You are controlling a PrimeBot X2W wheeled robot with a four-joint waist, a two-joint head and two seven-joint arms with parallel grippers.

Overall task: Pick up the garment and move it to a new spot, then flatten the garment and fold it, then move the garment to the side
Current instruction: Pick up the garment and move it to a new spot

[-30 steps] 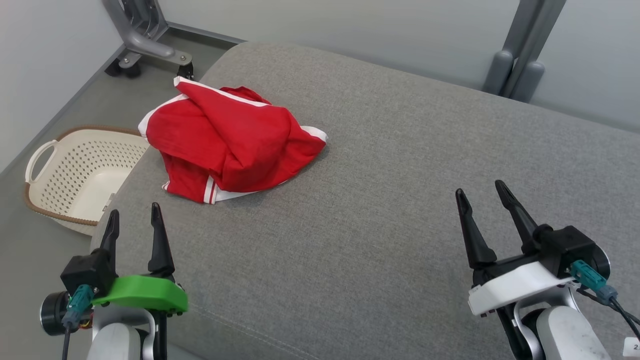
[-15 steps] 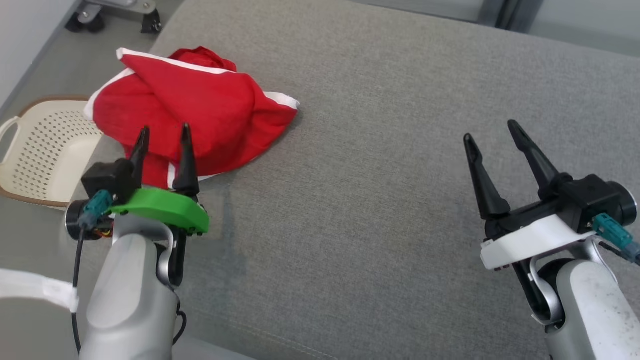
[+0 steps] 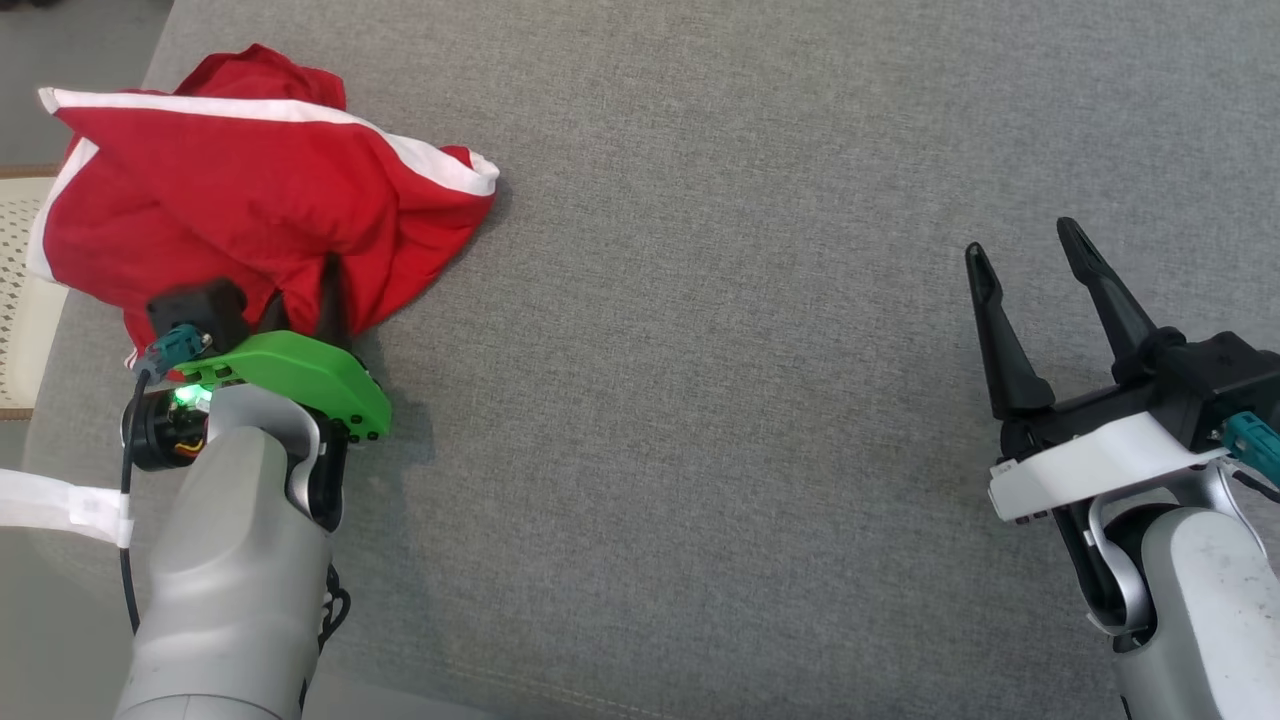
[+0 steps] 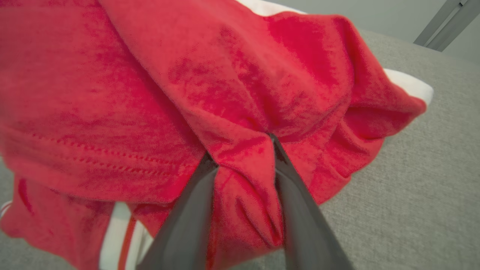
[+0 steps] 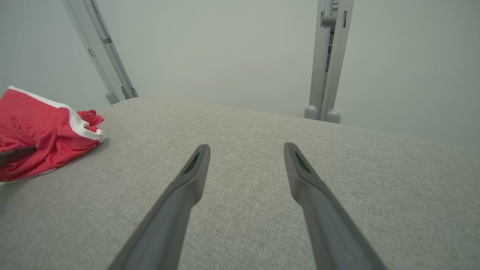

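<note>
So the red garment (image 3: 230, 190) with white trim is sitting in a crumpled heap on the grey couch cushion (image 3: 700, 380), up around 10 o'clock in the head view. One white-edged corner is poking out toward 3 o'clock. A sliver of a cream perforated basket (image 3: 12, 230) is peeking in at the 9 o'clock edge, just past the cushion.

The left gripper (image 3: 305, 305), the one on the green mount, is digging into the near edge of the heap at roughly 8 o'clock. In the head view one dark finger (image 3: 333, 290) is lying over the red cloth, and the other is partly in sight beside it.

The left wrist view is way clearer. The left gripper (image 4: 240, 150) is straddling a bunched-up fold of the garment (image 4: 150, 93), with cloth filling the gap between the two fingers and draping over the tip at 11 o'clock. The gap is looking a bit narrower than on the other arm. Honestly I can't tell if it's actually clamping that fold or just sitting around it.

The right gripper (image 3: 1022, 240), on the white mount, is hanging over bare cushion at about 4 o'clock in the head view, well apart from the garment. Its fingers are spread wide with nothing between them. Same deal in its own wrist view, where the right gripper (image 5: 246, 146) is gaping over grey fabric and the garment (image 5: 33, 123) is showing at 9 o'clock. Two metal posts (image 5: 330, 56) are standing against the pale wall (image 5: 225, 48) behind the cushion.
</note>
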